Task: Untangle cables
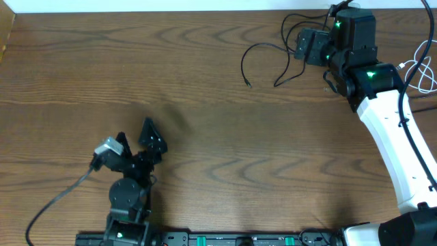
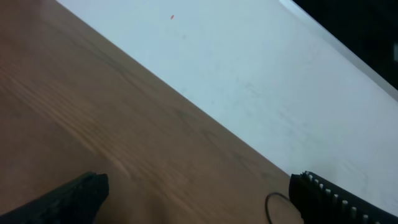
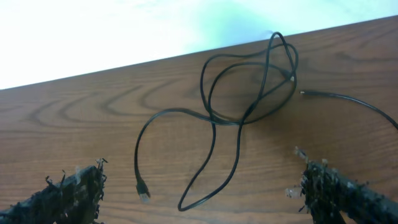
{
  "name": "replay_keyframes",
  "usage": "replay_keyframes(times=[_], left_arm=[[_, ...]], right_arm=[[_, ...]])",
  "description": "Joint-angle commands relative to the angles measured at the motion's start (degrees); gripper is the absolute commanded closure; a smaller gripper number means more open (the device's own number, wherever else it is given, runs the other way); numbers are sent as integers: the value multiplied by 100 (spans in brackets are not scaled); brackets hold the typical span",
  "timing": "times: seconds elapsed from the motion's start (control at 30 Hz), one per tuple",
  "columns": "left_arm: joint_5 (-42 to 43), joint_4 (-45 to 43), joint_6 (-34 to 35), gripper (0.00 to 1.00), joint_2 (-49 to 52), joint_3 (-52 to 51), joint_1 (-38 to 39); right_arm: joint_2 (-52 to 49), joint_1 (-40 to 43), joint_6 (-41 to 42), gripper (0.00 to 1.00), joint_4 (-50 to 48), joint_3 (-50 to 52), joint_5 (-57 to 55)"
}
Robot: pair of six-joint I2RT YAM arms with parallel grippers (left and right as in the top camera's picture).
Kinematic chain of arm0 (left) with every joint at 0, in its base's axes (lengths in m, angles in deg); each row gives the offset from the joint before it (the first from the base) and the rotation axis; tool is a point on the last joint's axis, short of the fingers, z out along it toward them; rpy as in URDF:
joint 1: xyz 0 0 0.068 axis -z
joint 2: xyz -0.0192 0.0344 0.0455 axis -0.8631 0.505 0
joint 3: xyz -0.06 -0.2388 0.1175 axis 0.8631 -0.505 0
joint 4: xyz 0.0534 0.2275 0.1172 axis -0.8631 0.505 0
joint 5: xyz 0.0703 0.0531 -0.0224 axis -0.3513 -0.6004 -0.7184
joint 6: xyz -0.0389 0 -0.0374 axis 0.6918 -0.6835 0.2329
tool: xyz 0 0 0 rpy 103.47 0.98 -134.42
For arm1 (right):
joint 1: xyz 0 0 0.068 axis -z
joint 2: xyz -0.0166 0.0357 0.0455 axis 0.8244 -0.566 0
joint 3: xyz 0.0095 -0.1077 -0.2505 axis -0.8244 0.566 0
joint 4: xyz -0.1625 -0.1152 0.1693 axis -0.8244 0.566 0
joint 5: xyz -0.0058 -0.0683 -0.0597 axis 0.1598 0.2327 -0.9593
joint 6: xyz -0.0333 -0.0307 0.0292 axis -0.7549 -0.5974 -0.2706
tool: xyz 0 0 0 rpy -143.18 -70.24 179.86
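Black cables (image 3: 211, 124) lie in tangled loops on the wooden table near its far edge. One plug end (image 3: 143, 191) points toward me, and the tip of another black cord (image 3: 303, 93) lies at the right. My right gripper (image 3: 205, 199) hovers open just in front of the loops, touching nothing. From overhead the right gripper (image 1: 300, 46) sits at the back right over the black cables (image 1: 248, 83), and a white cable (image 1: 418, 60) lies beside the right arm. My left gripper (image 1: 135, 135) stands open at the front left, far from them. The left gripper (image 2: 199, 202) holds nothing.
The table's far edge meets a white wall (image 3: 124, 31) just behind the tangle. A thick black wire (image 1: 54, 201) trails from the left arm at the front left. A thin black loop (image 2: 268, 205) shows by the left gripper's right finger.
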Motion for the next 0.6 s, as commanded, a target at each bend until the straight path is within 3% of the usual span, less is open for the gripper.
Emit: replay_keyframes(times=[0.0, 0.3, 0.5, 0.57], left_arm=[[-20, -116, 33, 2, -629, -553, -26], [-168, 1012, 74, 2, -1652, -599, -103], [-144, 1552, 46, 2, -1768, -599, -264], [-35, 1545, -251, 2, -1770, -599, -317]], right_arm=[[4, -20, -42, 1, 4, -57, -9], [4, -20, -44, 1, 4, -57, -9], [4, -20, -42, 1, 4, -57, -9], [4, -20, -42, 1, 4, -57, -9]])
